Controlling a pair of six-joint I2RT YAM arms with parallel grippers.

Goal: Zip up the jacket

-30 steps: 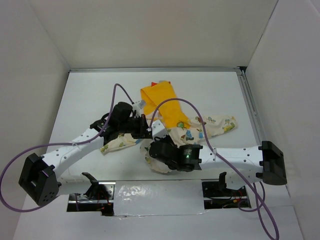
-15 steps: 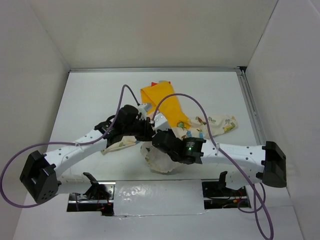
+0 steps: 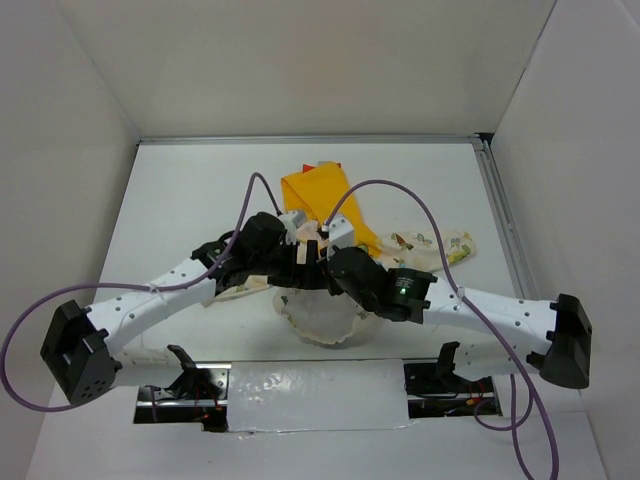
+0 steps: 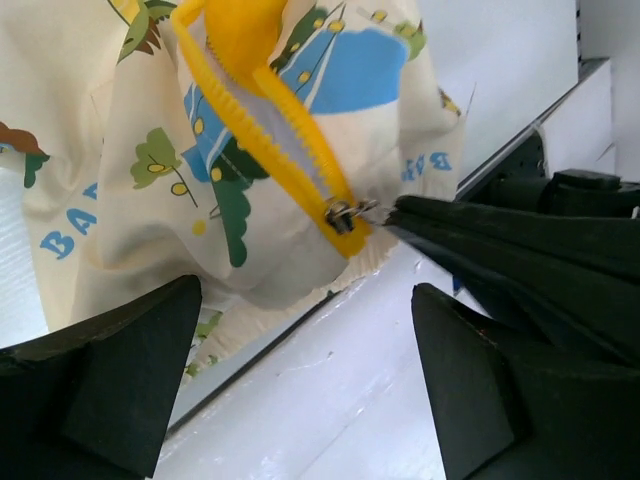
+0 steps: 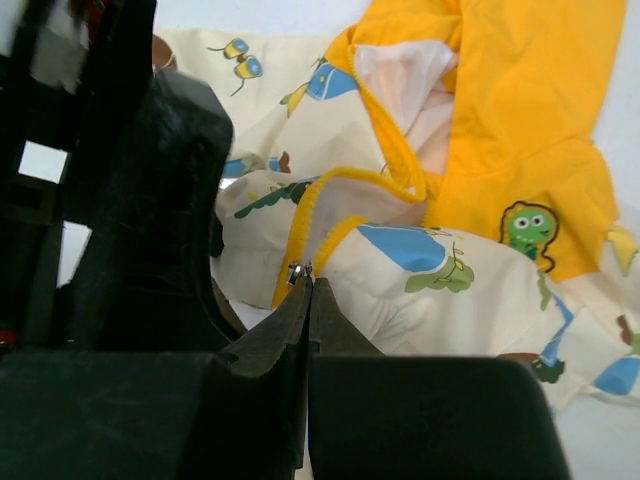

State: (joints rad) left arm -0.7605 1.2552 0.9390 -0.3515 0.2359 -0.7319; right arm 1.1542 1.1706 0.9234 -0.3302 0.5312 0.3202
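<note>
The jacket lies crumpled mid-table, cream with cartoon prints, its yellow-orange hood toward the back. Both grippers meet over its front. My right gripper is shut on the small metal zipper pull at the lower end of the yellow zipper. In the left wrist view the pull shows with the right gripper's dark fingers pinching it. My left gripper stands wide open just below the jacket's hem, nothing between its fingers. In the top view the left gripper and right gripper sit close together.
Pale jacket fabric bunches toward the near edge under the arms. A metal rail runs along the table's right side. White walls enclose three sides. Purple cables arc over the jacket. A taped slot lies between the arm bases.
My left gripper has opened and let go of the jacket. Both grippers have shifted only slightly; the right one stays shut on the zipper pull.
</note>
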